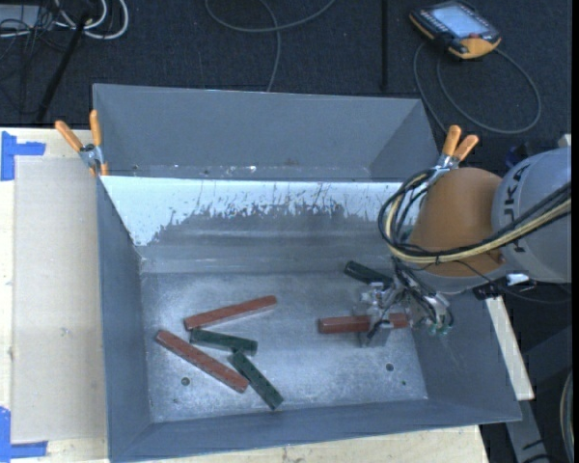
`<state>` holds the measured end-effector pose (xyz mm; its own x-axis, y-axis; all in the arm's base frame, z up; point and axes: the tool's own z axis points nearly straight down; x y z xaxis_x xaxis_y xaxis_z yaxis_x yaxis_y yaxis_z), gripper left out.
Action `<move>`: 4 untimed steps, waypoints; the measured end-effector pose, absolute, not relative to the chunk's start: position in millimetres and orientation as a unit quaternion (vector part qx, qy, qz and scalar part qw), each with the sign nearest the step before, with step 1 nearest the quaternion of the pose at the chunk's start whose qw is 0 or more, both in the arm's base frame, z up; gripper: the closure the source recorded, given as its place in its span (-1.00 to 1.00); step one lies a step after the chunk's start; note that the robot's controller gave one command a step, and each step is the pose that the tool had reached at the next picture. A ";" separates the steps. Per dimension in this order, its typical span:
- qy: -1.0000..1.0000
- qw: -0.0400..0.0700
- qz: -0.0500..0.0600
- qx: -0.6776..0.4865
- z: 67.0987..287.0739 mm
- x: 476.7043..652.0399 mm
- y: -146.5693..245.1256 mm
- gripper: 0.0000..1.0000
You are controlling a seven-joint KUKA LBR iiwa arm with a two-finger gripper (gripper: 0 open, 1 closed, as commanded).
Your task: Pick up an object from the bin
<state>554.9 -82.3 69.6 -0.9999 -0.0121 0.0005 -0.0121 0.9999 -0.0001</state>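
in the camera view, the gripper [378,318] is low in the right part of the grey bin [270,162], under the arm's round orange cover [458,218]. it sits right over a red-brown stick [340,325] that lies flat on the bin floor, and it hides part of that stick. i cannot tell if the gripper is spread or pressed together. a short dark green stick [365,271] lies just above it. at lower left, a little bunch of sticks [222,340], red-brown and dark green, lies close together.
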 end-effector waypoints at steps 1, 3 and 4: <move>-1.000 0.000 0.000 0.006 69.6 554.9 -82.2 1.00; -1.000 0.000 0.000 0.007 69.6 554.9 -82.2 1.00; -1.000 0.000 0.000 0.007 69.5 554.9 -82.2 1.00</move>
